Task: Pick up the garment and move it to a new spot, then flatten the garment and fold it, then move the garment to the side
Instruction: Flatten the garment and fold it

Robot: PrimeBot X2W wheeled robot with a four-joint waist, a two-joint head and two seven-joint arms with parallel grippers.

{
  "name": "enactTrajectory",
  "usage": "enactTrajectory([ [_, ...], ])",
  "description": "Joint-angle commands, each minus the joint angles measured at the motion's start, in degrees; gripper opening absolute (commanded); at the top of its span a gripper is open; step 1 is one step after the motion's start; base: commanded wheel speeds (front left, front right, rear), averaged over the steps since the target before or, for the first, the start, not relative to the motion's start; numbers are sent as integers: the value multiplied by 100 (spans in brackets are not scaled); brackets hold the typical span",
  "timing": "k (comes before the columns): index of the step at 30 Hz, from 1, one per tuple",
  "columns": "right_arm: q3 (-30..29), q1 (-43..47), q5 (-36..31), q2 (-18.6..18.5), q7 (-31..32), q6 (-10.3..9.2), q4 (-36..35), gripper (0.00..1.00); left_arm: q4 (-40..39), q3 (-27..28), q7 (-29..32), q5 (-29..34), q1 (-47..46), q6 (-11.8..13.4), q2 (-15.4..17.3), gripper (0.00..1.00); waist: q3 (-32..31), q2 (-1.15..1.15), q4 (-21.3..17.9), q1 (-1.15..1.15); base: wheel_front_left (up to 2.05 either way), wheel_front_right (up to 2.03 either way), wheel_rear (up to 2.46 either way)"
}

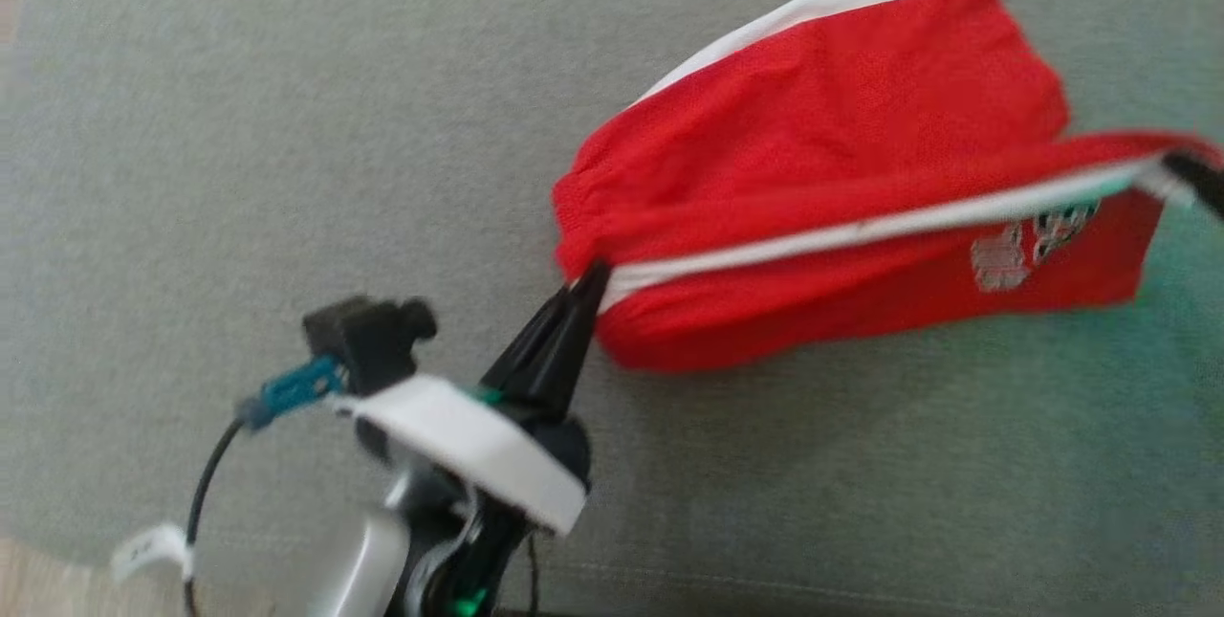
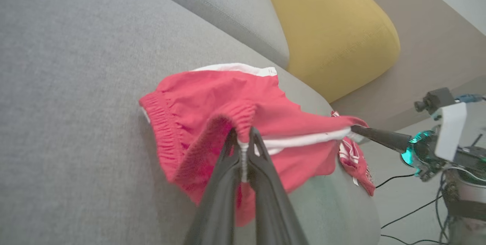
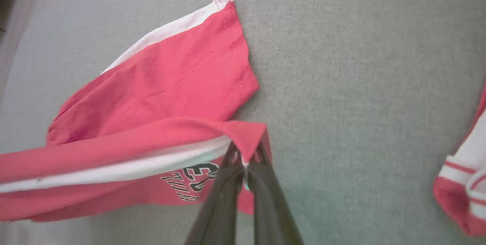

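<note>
The left gripper (image 1: pixel 593 280) is clamping the red shorts (image 1: pixel 841 120) (white side stripe) by the elastic waistband; the right gripper (image 3: pixel 245 154) is pinching what seems a leg hem, over the grey sofa (image 1: pixel 239 120)

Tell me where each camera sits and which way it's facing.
Head view: on the head, looking down at red shorts over a gray sofa; left pincer and right pincer both grip them.
Left wrist view: on the left wrist, looking along its own fingers at the waistband, yellow cushion beyond.
Right wrist view: on the right wrist, looking down its fingers at a shorts corner.
Shared: head and left wrist views both show the right pincer.
</note>
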Motion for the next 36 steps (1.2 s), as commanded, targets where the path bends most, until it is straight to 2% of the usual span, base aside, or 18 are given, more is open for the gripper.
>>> enactTrajectory([
  [1,104,-260,-79,-140,55,39,-125,0,-148,112,-7,-53,-277,17,-30,0,233,0,262,0,0,0,0],
  [5,240,-994,-390,-200,71,39,402,0,38,-94,-73,-239,-868,166,-60,0,438,0,497,0,0,0,0],
  [12,363,-2000,-842,-166,-145,39,1185,0,649,-463,-554,-692,-1811,600,-67,0,764,0,782,0,0,0,0],
  [20,465,-2482,-1123,-160,-533,39,1800,0,1372,-878,-990,-1119,-2367,777,-68,0,911,0,895,0,0,0,0],
  [28,482,-2624,-1108,-124,-957,39,2061,0,1800,-1054,-1303,-1220,-2637,884,-68,0,943,0,920,0,0,0,0],
  [29,470,-2649,-1097,-101,-1079,39,2069,32,1843,-1065,-1327,-1229,-2656,912,-68,0,945,0,922,0,0,0,0],
  [30,444,-2681,-1089,-74,-1242,39,2075,100,1886,-1084,-1341,-1227,-2677,935,-68,0,947,0,923,0,0,0,0],
  [31,410,-2701,-1104,-47,-1379,39,2110,100,1921,-1102,-1357,-1230,-2693,947,-68,0,945,0,920,0,0,0,0],
  [32,444,-2711,-1110,-49,-1484,39,2143,100,1953,-1115,-1375,-1238,-2702,964,-68,6,941,0,915,0,0,0,0],
  [33,468,-2708,-1106,-56,-1572,39,2181,100,1990,-1126,-1393,-1231,-2706,987,-68,28,933,0,905,0,0,0,0],
  [34,487,-2698,-1089,-65,-1632,39,2221,100,2026,-1133,-1411,-1218,-2704,1011,-68,61,924,0,892,0,0,0,0],
  [35,515,-2678,-1057,-67,-1669,39,2246,100,2053,-1134,-1438,-1200,-2698,1030,-67,100,911,0,870,0,0,0,0],
  [36,515,-2678,-1057,-67,-1669,39,2246,100,2053,-1134,-1438,-1200,-2698,1030,-67,100,911,0,870,0,0,0,0],
])
